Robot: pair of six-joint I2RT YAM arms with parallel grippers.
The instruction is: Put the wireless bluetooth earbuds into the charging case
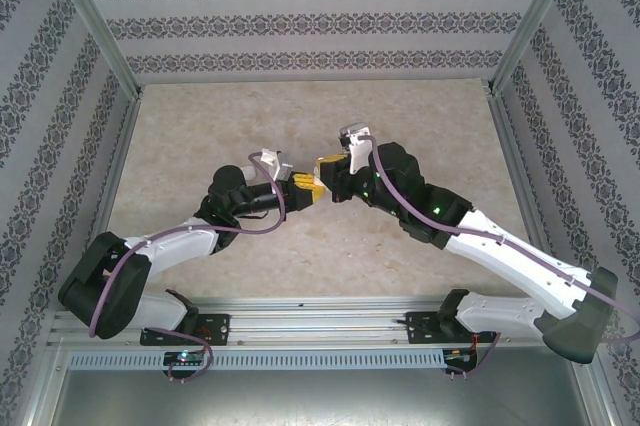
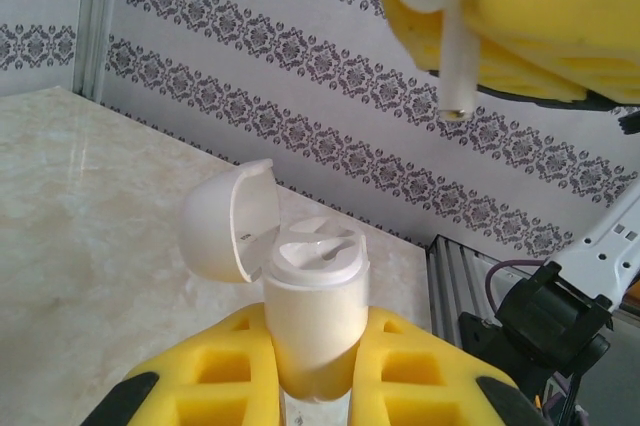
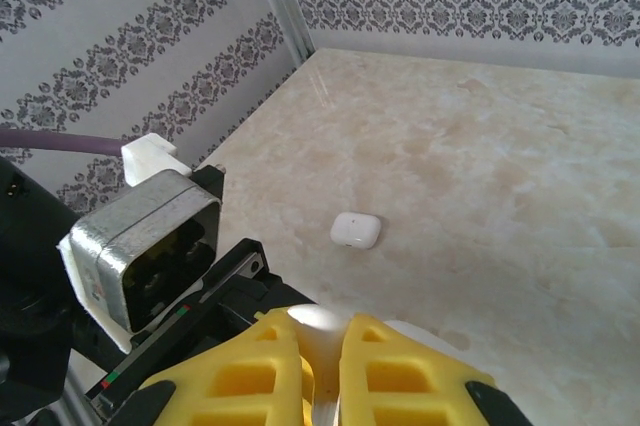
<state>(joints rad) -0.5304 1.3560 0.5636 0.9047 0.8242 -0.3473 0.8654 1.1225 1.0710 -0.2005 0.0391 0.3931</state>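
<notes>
Left fingers [image 2: 210, 371] are clenched on the charging case [image 2: 315, 296], holding it upright over the middle of the desk [image 2: 90, 206], lid [image 2: 232, 221] flipped open. Right fingers [image 2: 540, 6] pinch an earbud [image 2: 455, 56], stem pointing down. It hangs above the open case, a little off to one side, not touching. A second case [image 3: 356, 230] lies closed on the desk, well apart.

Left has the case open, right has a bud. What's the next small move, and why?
Probably shift the right gripper until the earbud hangs over a slot in the open case. In the left wrist view its stem points down but sits above and right of the slots.
</notes>
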